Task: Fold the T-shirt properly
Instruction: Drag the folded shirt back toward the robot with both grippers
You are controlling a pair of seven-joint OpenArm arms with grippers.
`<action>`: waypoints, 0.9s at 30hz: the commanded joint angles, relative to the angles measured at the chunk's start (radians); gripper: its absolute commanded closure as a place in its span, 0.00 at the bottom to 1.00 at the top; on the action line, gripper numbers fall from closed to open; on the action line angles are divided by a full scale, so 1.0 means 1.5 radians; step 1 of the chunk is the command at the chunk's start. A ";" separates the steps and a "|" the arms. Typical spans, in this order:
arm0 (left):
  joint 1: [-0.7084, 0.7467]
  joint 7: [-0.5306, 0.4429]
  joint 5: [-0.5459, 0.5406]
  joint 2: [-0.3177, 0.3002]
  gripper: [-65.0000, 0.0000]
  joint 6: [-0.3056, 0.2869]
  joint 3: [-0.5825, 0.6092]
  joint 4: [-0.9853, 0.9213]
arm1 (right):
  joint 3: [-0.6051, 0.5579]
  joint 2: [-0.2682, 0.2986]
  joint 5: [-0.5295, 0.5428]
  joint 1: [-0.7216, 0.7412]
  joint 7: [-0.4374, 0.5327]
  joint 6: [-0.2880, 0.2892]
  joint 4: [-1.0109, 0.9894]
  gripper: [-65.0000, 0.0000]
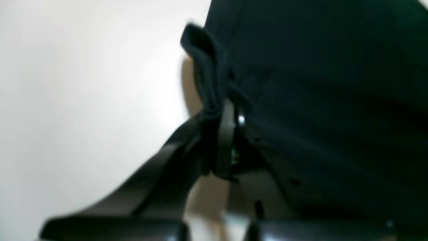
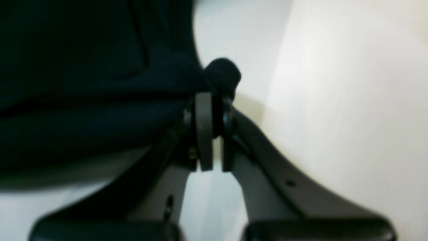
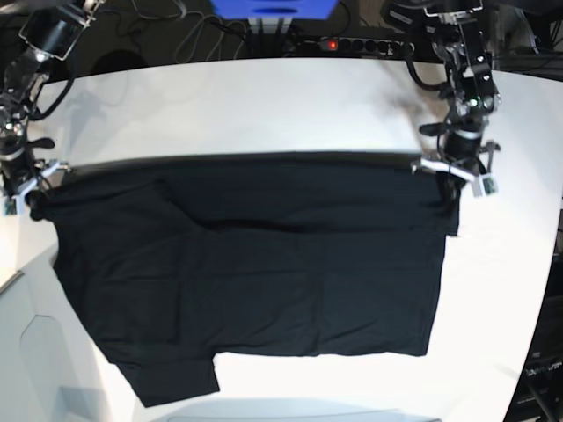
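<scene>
The black T-shirt (image 3: 246, 272) hangs stretched over the white table (image 3: 264, 97), held up by its top edge at both ends; its lower part with one sleeve lies toward the table's front. No print or tag shows. My left gripper (image 3: 447, 176) is shut on the shirt's right top corner; in the left wrist view (image 1: 219, 115) a fold of black cloth (image 1: 207, 67) sticks out between the fingers. My right gripper (image 3: 33, 195) is shut on the left top corner; in the right wrist view (image 2: 214, 107) a bunched tip of cloth (image 2: 222, 75) shows above the pads.
Cables and a power strip (image 3: 352, 42) lie behind the table's far edge. A blue box (image 3: 273, 9) stands at the back centre. The table edge curves down the right side (image 3: 550, 264).
</scene>
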 commanded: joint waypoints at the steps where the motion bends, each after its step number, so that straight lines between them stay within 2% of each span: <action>1: -0.007 -0.019 -0.003 -0.009 0.99 0.001 -0.004 0.016 | 0.001 0.018 0.006 0.018 0.000 0.001 0.020 1.00; 9: -0.099 -0.009 0.002 -0.025 0.99 0.002 -0.003 0.026 | -0.022 0.027 0.006 0.193 -0.118 0.001 0.022 1.00; 15: -0.165 0.097 -0.003 -0.037 0.99 0.002 -0.017 0.032 | -0.076 0.045 0.004 0.277 -0.170 0.001 0.022 1.00; 20: -0.163 0.125 -0.004 -0.034 0.99 0.002 -0.045 0.032 | -0.071 0.045 0.004 0.253 -0.171 0.001 0.024 1.00; 27: -0.080 0.144 -0.005 -0.001 0.99 0.001 -0.098 0.060 | -0.045 0.039 0.004 0.115 -0.165 0.001 0.094 1.00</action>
